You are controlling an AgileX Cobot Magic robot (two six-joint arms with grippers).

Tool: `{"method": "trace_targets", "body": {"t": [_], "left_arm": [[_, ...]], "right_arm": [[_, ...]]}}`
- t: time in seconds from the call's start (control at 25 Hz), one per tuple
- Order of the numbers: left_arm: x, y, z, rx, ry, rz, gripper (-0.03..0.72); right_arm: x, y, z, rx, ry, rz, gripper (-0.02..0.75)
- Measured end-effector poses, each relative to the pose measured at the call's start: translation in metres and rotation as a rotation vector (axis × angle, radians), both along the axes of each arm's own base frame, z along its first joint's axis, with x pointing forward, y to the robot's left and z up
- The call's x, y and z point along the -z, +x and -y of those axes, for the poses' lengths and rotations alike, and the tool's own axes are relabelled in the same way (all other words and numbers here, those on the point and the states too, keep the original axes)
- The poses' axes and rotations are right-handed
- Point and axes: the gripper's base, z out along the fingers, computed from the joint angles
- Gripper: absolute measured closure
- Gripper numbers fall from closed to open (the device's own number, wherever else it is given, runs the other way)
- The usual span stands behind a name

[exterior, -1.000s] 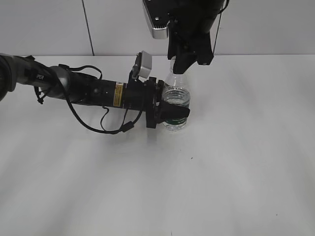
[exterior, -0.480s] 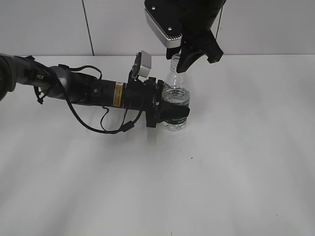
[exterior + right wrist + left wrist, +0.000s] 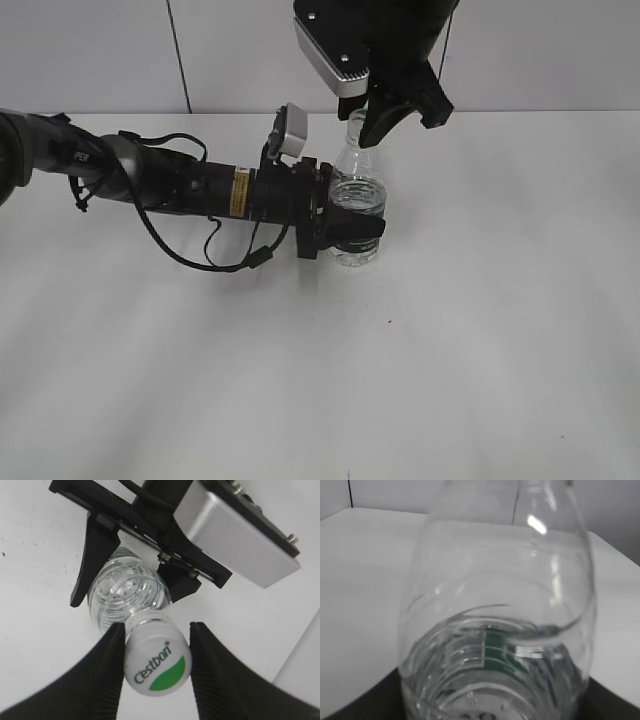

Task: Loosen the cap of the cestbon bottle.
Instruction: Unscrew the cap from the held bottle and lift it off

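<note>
White cap (image 3: 156,662) in right jaws — one cestbon bottle (image 3: 357,205) in left jaws.

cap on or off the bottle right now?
On. The white cap sits on the bottle neck, between the right gripper's fingers. How tight it is, cannot tell.

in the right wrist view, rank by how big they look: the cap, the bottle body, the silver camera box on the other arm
1. silver camera box
2. cestbon bottle body, partly hidden by the cap
3. cap, which comes close to the body only because it sits nearest the lens.
</note>
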Motion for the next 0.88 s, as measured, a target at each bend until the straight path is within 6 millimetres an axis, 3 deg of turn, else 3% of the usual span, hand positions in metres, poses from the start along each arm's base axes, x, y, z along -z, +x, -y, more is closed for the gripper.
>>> {"method": "trace_targets", "body": {"t": [0.64,0.88], "left_arm": [[-0.0006,-0.0012,-0.0012,0.019,-0.007,-0.001,0.282],[-0.0006,-0.0012,-0.0012,0.019,-0.007,-0.001,0.282]], "right_arm": [[-0.0001,0.0001,-0.0009,0.014,0.018,-0.006,0.300],[-0.0003,-0.0003,-0.0017,0.095,0.043,-0.036,0.261]]}}
